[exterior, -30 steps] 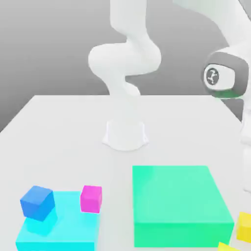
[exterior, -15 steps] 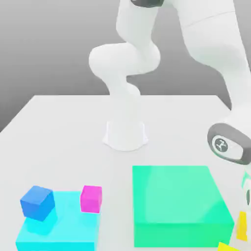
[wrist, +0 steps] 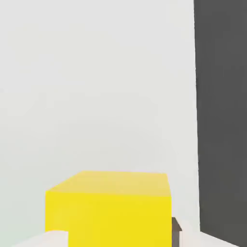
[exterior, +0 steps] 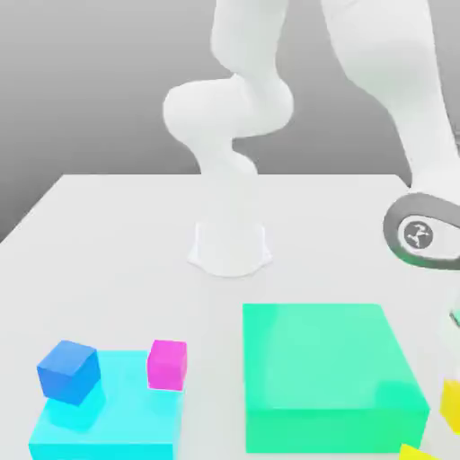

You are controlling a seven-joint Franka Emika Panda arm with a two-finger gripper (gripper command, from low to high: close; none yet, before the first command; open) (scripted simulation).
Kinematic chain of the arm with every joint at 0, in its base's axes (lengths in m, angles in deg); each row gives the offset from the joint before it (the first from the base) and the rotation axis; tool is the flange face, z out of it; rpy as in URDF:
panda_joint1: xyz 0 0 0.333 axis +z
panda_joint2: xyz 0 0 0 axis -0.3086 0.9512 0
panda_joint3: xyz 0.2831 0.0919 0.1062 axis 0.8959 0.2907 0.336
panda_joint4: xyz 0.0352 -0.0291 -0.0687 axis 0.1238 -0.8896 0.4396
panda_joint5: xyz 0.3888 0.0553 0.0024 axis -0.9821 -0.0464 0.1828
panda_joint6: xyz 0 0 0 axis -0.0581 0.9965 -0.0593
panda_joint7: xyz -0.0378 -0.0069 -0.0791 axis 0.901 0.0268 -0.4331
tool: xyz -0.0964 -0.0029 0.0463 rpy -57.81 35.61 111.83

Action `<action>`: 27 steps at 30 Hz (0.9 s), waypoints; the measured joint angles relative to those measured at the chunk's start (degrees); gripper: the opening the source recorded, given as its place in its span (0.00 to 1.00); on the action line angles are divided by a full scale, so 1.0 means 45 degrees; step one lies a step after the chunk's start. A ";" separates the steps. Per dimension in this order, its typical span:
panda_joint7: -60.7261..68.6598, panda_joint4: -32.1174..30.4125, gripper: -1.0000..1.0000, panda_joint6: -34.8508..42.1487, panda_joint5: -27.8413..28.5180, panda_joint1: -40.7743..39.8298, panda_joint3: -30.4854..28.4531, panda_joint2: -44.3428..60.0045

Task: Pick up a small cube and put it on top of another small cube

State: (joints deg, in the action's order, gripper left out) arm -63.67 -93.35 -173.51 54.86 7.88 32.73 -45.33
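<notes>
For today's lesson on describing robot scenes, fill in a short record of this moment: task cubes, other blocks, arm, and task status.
yellow cube: at the exterior view's right edge, beside the green block; close in the hand view
magenta cube: on the cyan block, nothing on top
blue cube: on the cyan block, apart from the magenta cube
cyan block: flat, on the table
green block: large, on the table
table: white
arm: low, over the yellow cube
status: stacking not yet done

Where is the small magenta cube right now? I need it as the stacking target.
In the exterior view the magenta cube sits at lower left on the flat cyan block, right of the blue cube and left of the green block.
</notes>
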 joint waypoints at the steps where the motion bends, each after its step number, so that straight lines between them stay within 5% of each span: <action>1: 0.0080 0.0032 0.00 -0.0099 0.0396 0.0065 -0.0203 -0.0032; 5: 0.0319 0.0163 0.00 -0.0420 0.1972 0.0212 -0.0970 -0.0260; 7: 0.0176 0.0025 0.00 -0.0362 0.1757 -0.0165 -0.1247 -0.0568; 19: -0.2040 -0.1362 0.00 0.1269 -0.3327 -0.3448 -0.2722 -0.2833; 27: -0.4420 -0.2101 0.00 0.2825 -0.5666 -0.5373 -0.4284 -0.4375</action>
State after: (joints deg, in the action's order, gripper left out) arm -83.56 -102.80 -160.79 29.36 -16.30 13.45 -65.02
